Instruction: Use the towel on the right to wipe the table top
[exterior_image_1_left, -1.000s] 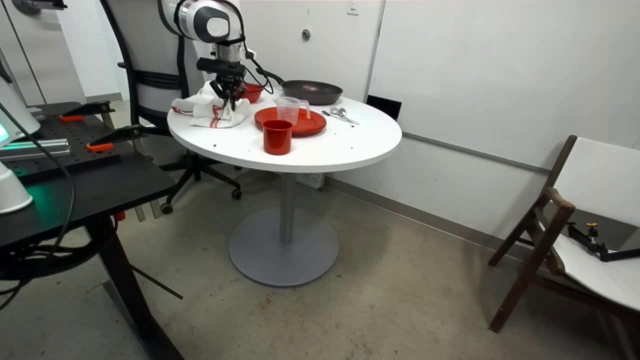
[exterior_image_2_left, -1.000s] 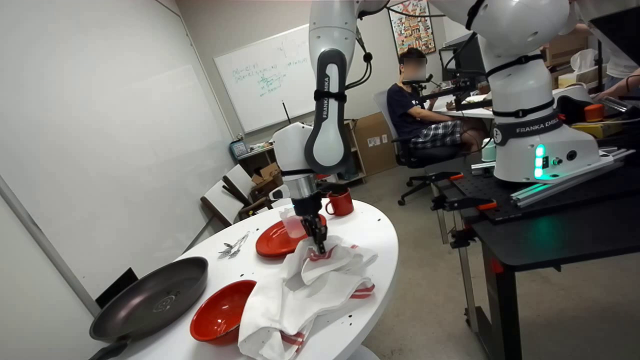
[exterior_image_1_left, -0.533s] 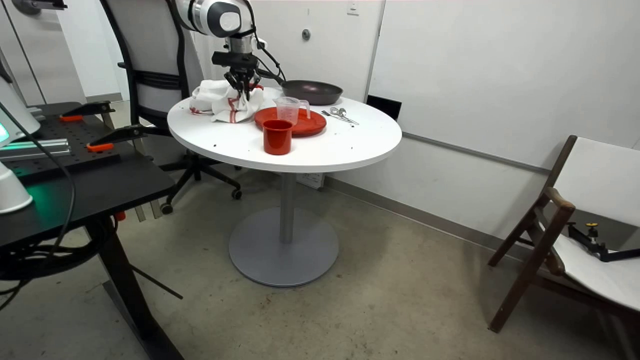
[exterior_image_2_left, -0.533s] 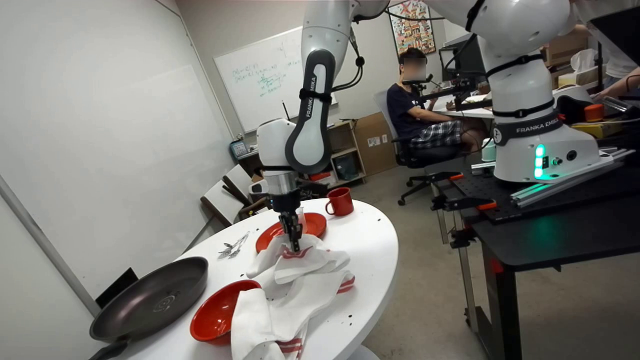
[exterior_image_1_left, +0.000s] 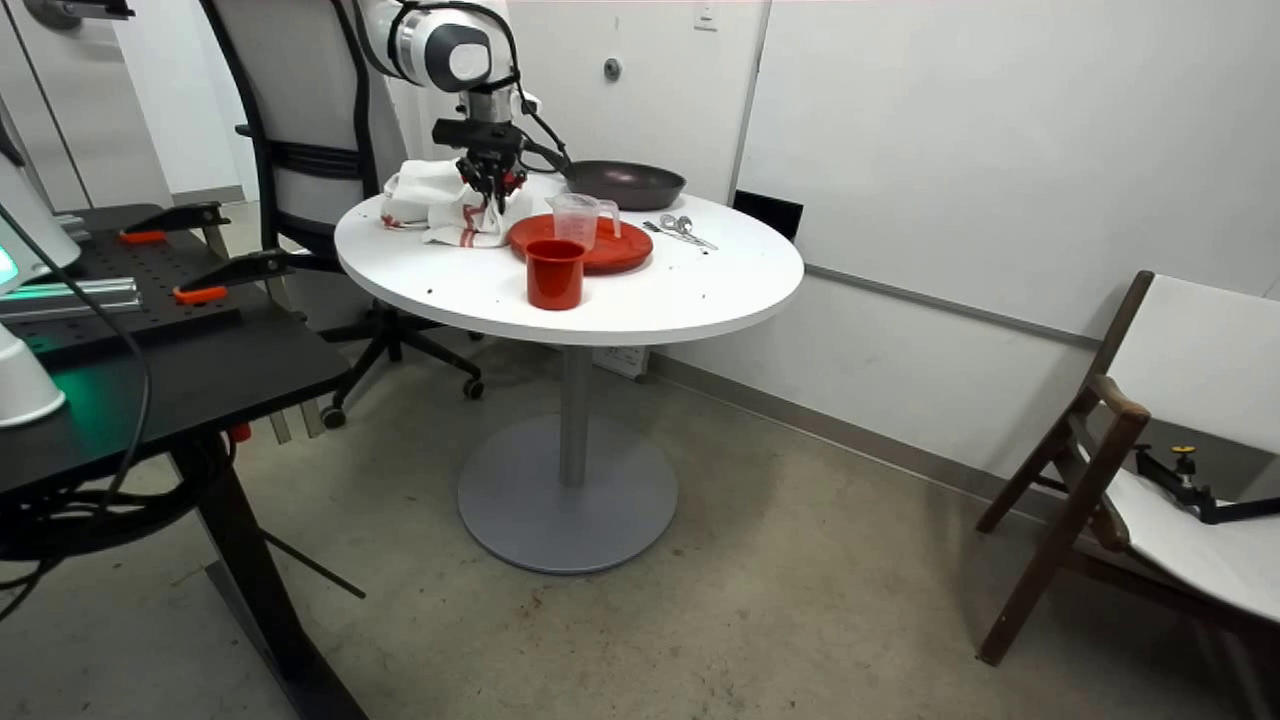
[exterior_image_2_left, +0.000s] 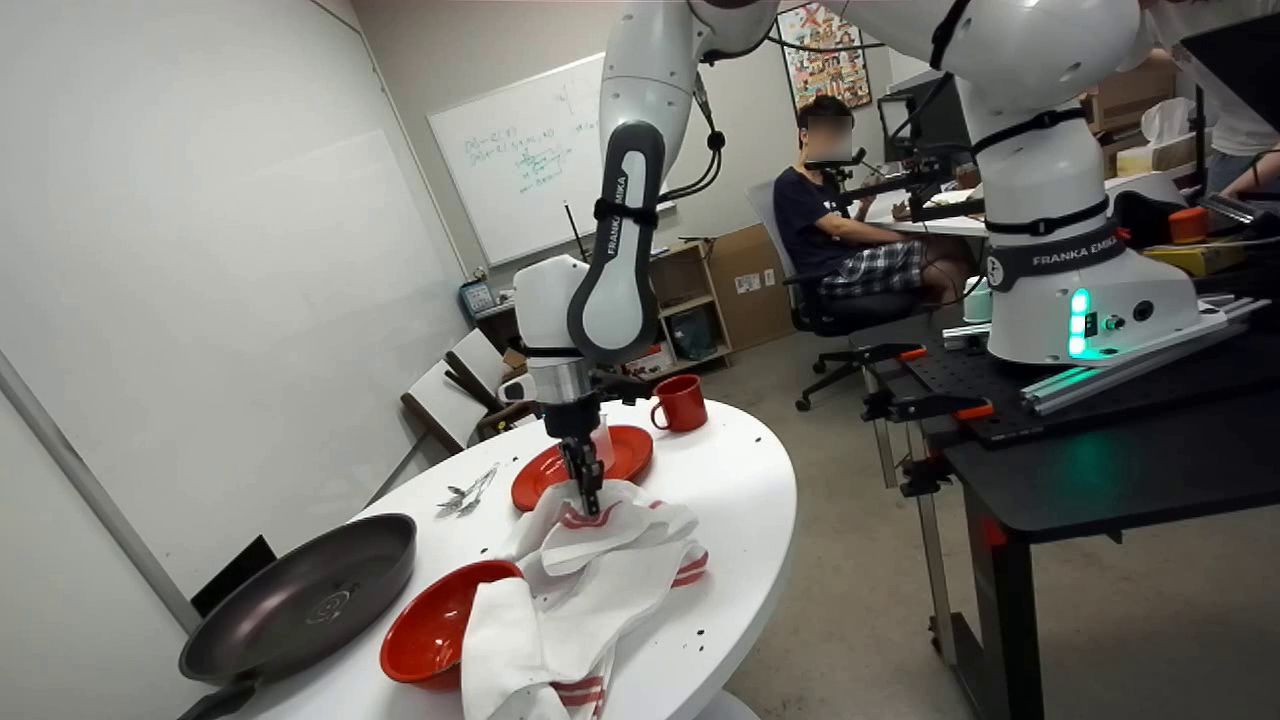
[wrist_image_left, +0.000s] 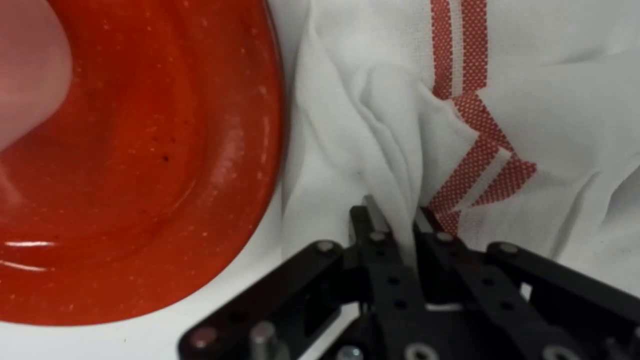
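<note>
Hand (wrist_image_left: 396, 220) pointing down, narrowed onto a fold of white, red-striped towel (exterior_image_2_left: 620, 580); wrist view has the pinched ridge of towel running between the fingers (wrist_image_left: 387, 267), bottom centre of frame. Towel lies rumpled on the round white table (exterior_image_2_left: 740, 500), lower centre of frame in an exterior view, long flap reaching the bottom edge. Red plate (wrist_image_left: 240, 200) fills the left of the wrist view, rim just beside the towel; can't tell if they touch. Clear measuring cup (exterior_image_1_left: 572, 222) stands on the plate, upper left of centre in an exterior view; red mug (exterior_image_1_left: 555, 278) upright, just below it in frame. Lower left of an exterior view: red bowl (exterior_image_2_left: 425, 635), right edge hidden behind the towel, and dark pan (exterior_image_2_left: 310, 590) farther left, handle toward the bottom edge. Metal utensils (exterior_image_2_left: 465, 495) lie between pan and plate. Small dark specks (exterior_image_2_left: 700, 632) on the bare table, right of the towel. Arm base (exterior_image_2_left: 1140, 290) at right of frame, on a black desk (exterior_image_2_left: 1150, 460); seated person (exterior_image_2_left: 840, 225) to its left.
</note>
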